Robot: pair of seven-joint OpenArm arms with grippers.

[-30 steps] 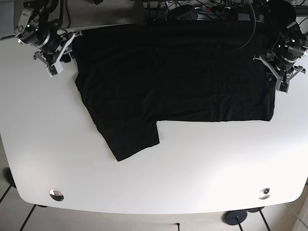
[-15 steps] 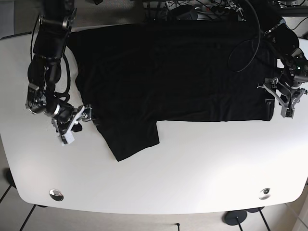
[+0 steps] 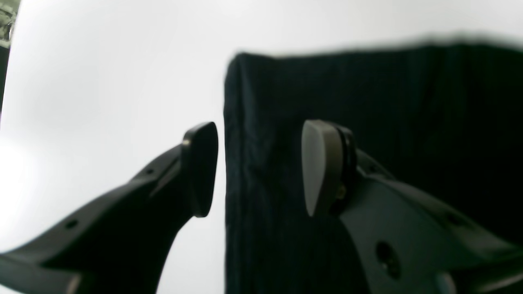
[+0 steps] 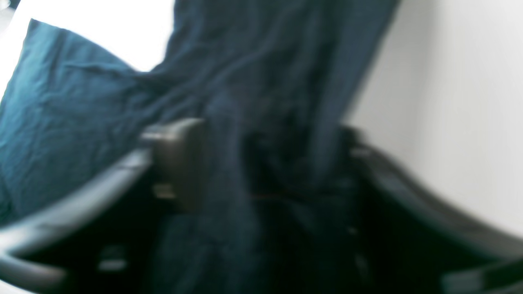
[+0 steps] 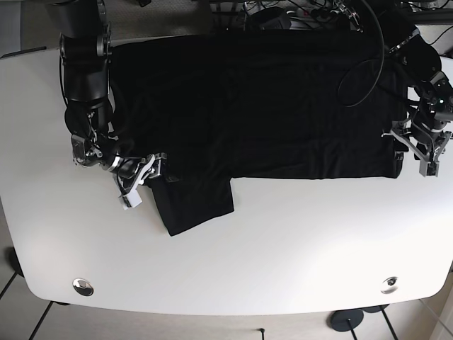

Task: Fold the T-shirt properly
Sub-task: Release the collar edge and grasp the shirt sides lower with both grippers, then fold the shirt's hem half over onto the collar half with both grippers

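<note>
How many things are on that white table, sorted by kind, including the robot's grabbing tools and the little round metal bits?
Black T-shirt: 1
Robot tools: 2, the left tool at the shirt's corner and the right tool at the sleeve
Round metal fittings in the table: 2, one near each front corner, the other
Total: 5

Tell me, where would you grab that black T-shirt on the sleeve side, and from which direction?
Probably at the outer edge of the black T-shirt near the sleeve, coming in from the bare white table beside it. The cloth lies flat, so only an edge gives the fingers something to close on. The right gripper is there now, open around a fold; the left gripper straddles the opposite corner.
</note>
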